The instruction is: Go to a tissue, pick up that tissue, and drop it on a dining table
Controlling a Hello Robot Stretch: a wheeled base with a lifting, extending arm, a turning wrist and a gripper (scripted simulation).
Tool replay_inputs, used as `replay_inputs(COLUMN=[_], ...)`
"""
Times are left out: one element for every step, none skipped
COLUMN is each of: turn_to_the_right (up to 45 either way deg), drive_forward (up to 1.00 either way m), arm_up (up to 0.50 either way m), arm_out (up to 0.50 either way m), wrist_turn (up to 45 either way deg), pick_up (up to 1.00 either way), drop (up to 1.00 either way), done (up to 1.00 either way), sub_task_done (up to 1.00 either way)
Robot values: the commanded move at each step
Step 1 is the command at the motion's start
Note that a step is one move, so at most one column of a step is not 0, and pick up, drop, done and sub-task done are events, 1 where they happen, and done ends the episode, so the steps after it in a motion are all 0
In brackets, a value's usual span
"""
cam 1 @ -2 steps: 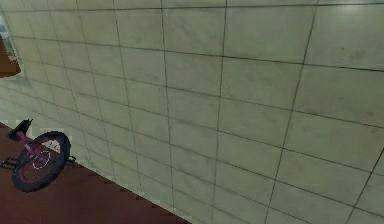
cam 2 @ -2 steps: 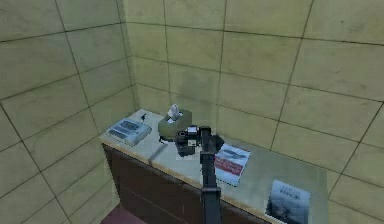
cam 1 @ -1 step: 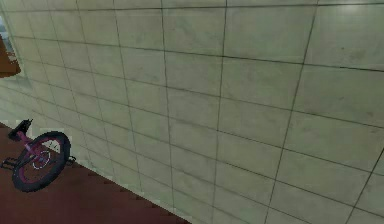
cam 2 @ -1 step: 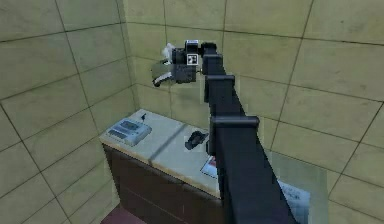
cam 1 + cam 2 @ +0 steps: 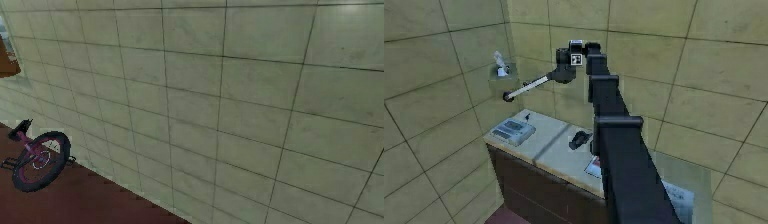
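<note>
Right, forward view: tiled wall (image 5: 230, 100) close ahead, likely because the base sits side-on to work. A purple wheeled thing (image 5: 38, 160) at 8 o'clock is just inside the edge and hard to name.

Arm side view: the arm (image 5: 619, 140) runs out toward 11 o'clock, putting the gripper (image 5: 512, 94) by the tissue (image 5: 500, 58), which pokes from a box (image 5: 503, 72) on a wall ledge. Contact, finger state, any hold: cannot tell. Items on the counter (image 5: 549, 140) are blobs.

Wall (image 5: 230, 110): large pale tiles, smooth, faint sheen, thin grout lines. Floor (image 5: 80, 205): dark red-brown, matt. Arm (image 5: 622, 150): dark, matt, plastic-like. Cabinet (image 5: 534, 185): pale smooth top, dark wood-look front. Tissue (image 5: 500, 58): white, papery.
</note>
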Motion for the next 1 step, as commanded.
replay_inputs(turn_to_the_right=[0.0], drive_forward=[0.00], arm_up=[0.00], arm_out=[0.00], wrist_turn=[-45.0], pick_up=[0.00], drop=[0.00], done=[0.00], sub_task_done=[0.00])
